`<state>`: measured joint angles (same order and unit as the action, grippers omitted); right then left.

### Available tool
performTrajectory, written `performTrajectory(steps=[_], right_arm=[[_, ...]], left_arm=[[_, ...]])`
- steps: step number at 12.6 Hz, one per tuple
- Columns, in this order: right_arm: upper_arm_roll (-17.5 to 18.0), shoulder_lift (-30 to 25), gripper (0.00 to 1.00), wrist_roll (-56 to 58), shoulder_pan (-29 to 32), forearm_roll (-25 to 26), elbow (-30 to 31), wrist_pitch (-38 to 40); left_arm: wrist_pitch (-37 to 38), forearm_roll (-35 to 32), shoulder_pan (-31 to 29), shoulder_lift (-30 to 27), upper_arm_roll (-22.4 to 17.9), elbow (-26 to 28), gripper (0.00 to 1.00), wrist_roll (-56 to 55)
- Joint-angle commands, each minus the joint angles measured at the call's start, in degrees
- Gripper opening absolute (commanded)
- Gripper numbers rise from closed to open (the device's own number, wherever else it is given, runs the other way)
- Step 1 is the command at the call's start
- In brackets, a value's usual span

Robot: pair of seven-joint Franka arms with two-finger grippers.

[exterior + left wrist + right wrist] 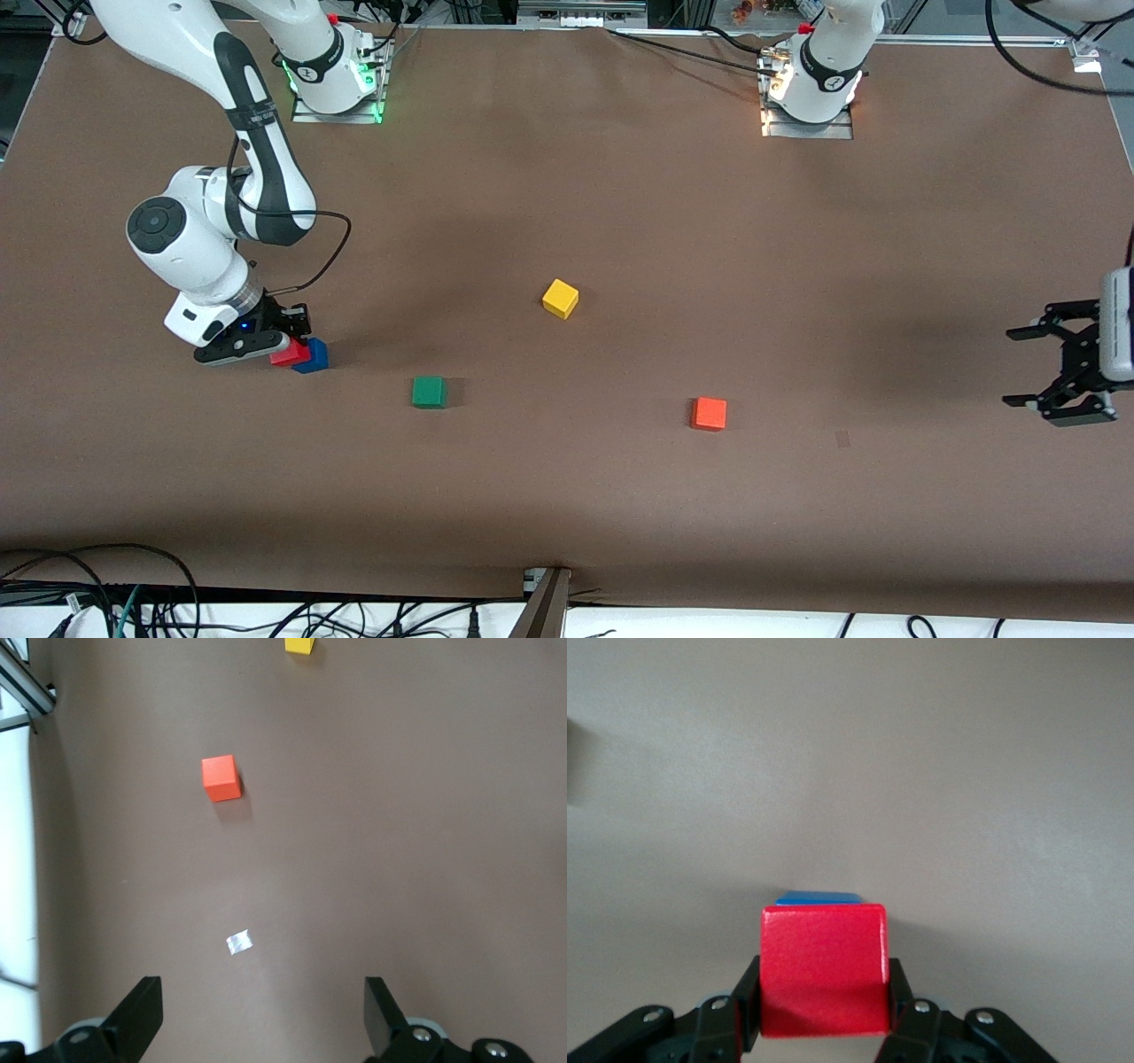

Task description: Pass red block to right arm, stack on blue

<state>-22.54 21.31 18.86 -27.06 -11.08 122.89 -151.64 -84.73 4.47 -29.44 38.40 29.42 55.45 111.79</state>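
My right gripper [285, 347] is shut on the red block [290, 353] at the right arm's end of the table. It holds the block just over the blue block [314, 356], which peeks out beside it. In the right wrist view the red block [824, 967] sits between the fingers [747, 1003] and a thin strip of the blue block [818, 898] shows past it. I cannot tell whether red rests on blue. My left gripper [1059, 368] is open and empty at the left arm's end of the table; its fingertips [140, 1005] frame bare table.
A green cube [429, 392], a yellow cube [560, 299] and an orange cube [709, 414] lie apart across the middle of the brown table [620, 177]. The orange cube [221, 778] and the yellow cube [299, 645] also show in the left wrist view, with a scrap of tape [238, 943].
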Motion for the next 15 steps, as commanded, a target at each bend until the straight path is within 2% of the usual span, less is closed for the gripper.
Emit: performTrajectory(steps=[1, 3, 5, 7, 8, 10, 12, 15], right_arm=[[0.2, -1.2, 0.0, -0.6, -0.4, 1.1, 2.5, -2.4], [0.2, -1.2, 0.0, -0.6, -0.4, 1.0, 2.5, -2.4], [0.2, -1.3, 0.0, -0.8, -0.4, 1.0, 2.6, -2.4], [0.2, -1.4, 0.0, -1.4, -0.4, 1.0, 3.3, -2.4], [0.2, -1.5, 0.0, -1.6, -0.4, 1.0, 3.4, -2.4], [0.2, -1.5, 0.0, -1.8, -0.4, 0.9, 3.4, -2.4], [0.2, -1.4, 0.0, -1.8, -0.4, 0.7, 3.3, -2.5], [0.8, -1.4, 0.0, -3.3, -0.4, 0.6, 3.2, -2.5]], left_arm=[[3.1, -3.5, 2.9, -6.9, -1.2, 1.4, 1.0, -5.0], [3.6, -4.6, 5.8, -16.1, -3.7, 7.9, 1.0, -14.0], [3.8, -4.7, 7.2, -23.6, -4.3, 13.4, 1.0, -23.2], [4.0, -4.7, 9.8, -29.6, -6.2, 17.8, 1.0, -33.3], [4.7, -4.7, 12.6, -31.9, -8.6, 19.5, 1.0, -40.6], [5.9, -4.6, 19.7, -34.6, -14.3, 22.1, 1.0, -60.3], [5.7, -4.0, 24.4, -35.9, -18.1, 23.9, 1.0, -74.8], [4.0, -3.7, 28.3, -38.0, -20.9, 27.0, 1.0, -89.9]])
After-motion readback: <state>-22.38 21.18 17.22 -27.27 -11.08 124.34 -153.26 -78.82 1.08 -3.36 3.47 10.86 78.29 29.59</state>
